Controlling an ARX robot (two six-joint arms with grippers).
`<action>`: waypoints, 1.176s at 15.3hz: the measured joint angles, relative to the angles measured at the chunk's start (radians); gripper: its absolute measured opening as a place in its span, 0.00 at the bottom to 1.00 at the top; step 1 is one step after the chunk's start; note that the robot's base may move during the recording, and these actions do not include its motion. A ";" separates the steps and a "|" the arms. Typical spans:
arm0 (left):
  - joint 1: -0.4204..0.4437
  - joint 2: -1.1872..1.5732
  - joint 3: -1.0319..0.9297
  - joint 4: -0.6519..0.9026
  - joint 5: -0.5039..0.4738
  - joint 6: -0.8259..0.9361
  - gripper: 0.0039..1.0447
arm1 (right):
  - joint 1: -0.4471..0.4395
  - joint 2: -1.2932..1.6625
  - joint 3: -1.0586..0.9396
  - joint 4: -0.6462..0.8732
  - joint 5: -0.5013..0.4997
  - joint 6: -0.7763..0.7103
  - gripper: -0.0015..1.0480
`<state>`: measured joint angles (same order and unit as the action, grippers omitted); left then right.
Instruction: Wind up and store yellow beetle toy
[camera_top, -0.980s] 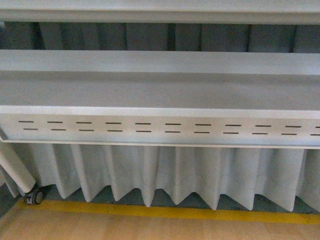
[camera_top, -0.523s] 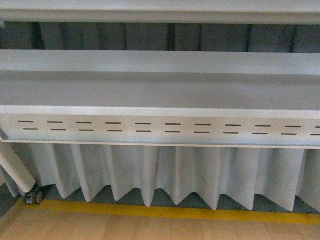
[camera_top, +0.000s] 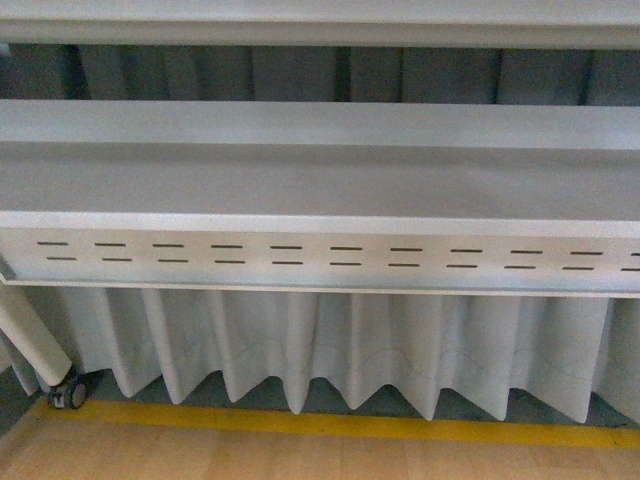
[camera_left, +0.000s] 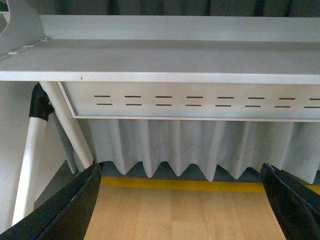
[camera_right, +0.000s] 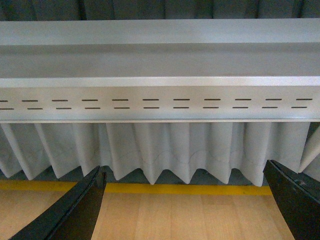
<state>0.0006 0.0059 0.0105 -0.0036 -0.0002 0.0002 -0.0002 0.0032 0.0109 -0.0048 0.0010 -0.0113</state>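
1. Below the grey top of the table (camera_top: 320, 180), across the front view: slotted pale apron panel (camera_top: 320, 257), running the full width.
2. Under the table, behind that panel: pleated white curtain (camera_top: 330, 350), hanging almost to the floor.
3. Before the table: yellow stripe (camera_top: 330, 424) along the curtain's foot, then light wooden floor (camera_top: 300, 460) nearer the camera.
4. At the table's left end: slanted white leg (camera_top: 30, 335), with a small black caster (camera_top: 68, 393) close by its foot.
5. Left jaws, seen from the left wrist, facing the table's front: spread wide, black fingers (camera_left: 65, 210) at either edge of the view, holding nothing.
6. Right jaws, from the right wrist, likewise facing the table: spread wide, black fingers (camera_right: 70, 212) far apart, holding nothing.
7. As for the yellow beetle toy: in none of the three views, so place relative to the table cannot be told.
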 joint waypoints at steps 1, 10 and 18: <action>0.000 0.000 0.000 -0.001 0.000 0.000 0.94 | 0.000 0.000 0.000 -0.002 0.000 0.000 0.94; 0.000 0.000 0.000 0.000 -0.001 0.000 0.94 | 0.000 0.000 0.000 0.000 -0.001 0.001 0.94; 0.000 0.000 0.000 0.000 -0.001 0.000 0.94 | 0.000 0.000 0.000 0.002 0.000 0.001 0.94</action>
<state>0.0006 0.0059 0.0105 -0.0036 -0.0010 -0.0002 -0.0002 0.0032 0.0109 -0.0025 0.0006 -0.0105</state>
